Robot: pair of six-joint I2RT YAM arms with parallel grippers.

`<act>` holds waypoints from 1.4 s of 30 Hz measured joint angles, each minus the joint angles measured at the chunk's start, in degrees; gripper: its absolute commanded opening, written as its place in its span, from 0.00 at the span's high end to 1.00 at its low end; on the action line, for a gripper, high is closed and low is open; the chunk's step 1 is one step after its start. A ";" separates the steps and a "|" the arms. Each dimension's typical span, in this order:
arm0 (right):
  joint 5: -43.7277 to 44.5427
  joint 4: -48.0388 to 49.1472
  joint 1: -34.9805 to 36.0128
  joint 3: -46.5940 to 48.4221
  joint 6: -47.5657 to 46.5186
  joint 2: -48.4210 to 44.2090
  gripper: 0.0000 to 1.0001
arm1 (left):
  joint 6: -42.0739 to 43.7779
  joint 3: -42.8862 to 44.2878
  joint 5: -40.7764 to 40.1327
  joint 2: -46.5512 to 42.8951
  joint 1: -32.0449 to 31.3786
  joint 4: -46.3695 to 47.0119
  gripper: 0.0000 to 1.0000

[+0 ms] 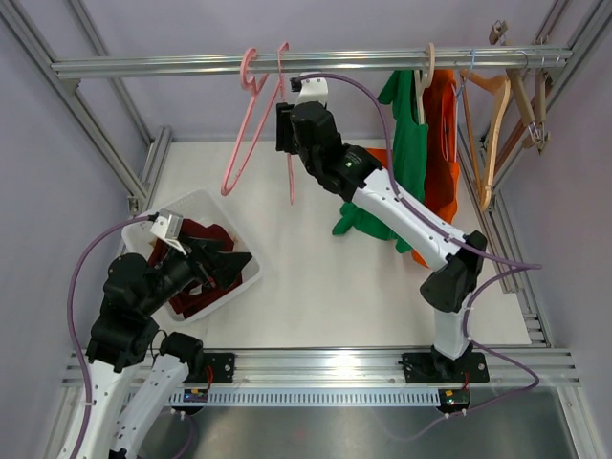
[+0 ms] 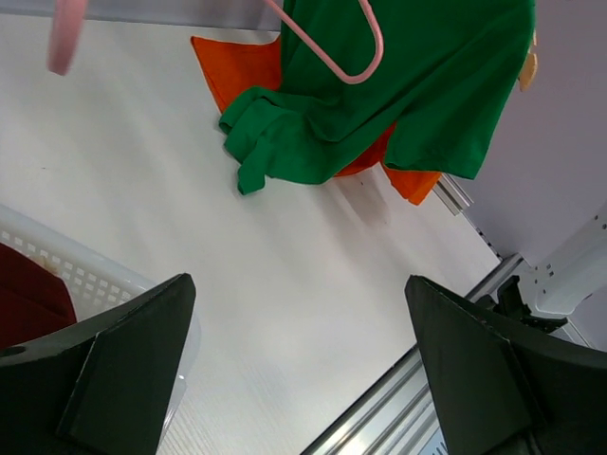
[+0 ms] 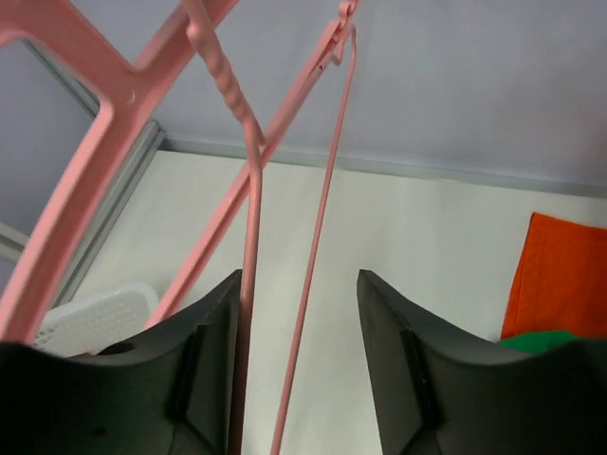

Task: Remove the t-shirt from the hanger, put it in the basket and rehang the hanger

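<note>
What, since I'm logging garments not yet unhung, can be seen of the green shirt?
The green shirt is plain, soft-looking cloth with no print showing. It hangs on a pale hanger from the rail, at the right. It lies against an orange shirt hung just behind it. Its lower end is bunched in folds and seems to rest on the white table. In the top view the right arm crosses in front of it; nothing grips it.
</note>
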 measured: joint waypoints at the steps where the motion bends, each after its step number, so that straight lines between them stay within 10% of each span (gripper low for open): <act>1: -0.37 -0.59 0.00 -1.66 -0.02 -1.38 0.38 | -0.11 0.00 0.57 -0.11 0.00 -0.02 0.01; 7: -2.97 -4.11 0.00 -6.97 -1.16 -12.96 0.39 | -1.07 0.07 3.02 -0.15 -0.07 -0.02 0.01; 13: -3.41 -8.48 -4.24 -7.63 -2.75 -28.92 0.71 | -1.97 0.07 4.24 -1.29 -0.61 0.00 0.01; 18: -3.04 -14.23 -13.14 -8.31 -3.13 -35.41 0.66 | -2.86 0.11 6.45 -1.60 -1.53 0.00 0.01; 25: -10.12 -21.92 -24.52 -7.52 -3.93 -30.40 0.55 | -3.45 1.27 10.36 -1.60 -3.41 0.17 0.01; 42: -17.77 -25.53 -32.22 -2.29 -7.74 -17.81 0.69 | -3.41 -2.73 12.98 -1.88 -6.69 0.39 0.01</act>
